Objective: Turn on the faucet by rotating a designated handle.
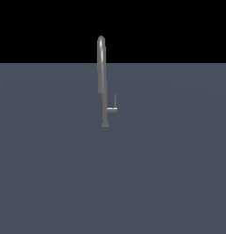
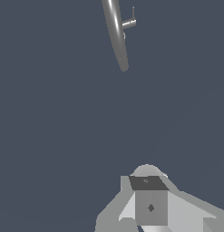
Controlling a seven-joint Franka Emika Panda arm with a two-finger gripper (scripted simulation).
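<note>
Clearly apart: tool (image 2: 150, 204) above floor, faucet (image 2: 115, 31) beyond.

I see a flat, plain slate-grey floor (image 1: 55, 173) filling the exterior view's lower part, the faucet (image 1: 103, 82) standing upright on it by its small round base, bare surface all around it, black above

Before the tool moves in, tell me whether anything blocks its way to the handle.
Nothing visible does. In the wrist view the tool faces only bare grey floor up to the faucet. The handle juts from the lower stem toward the exterior view's right, with nothing near it.
</note>
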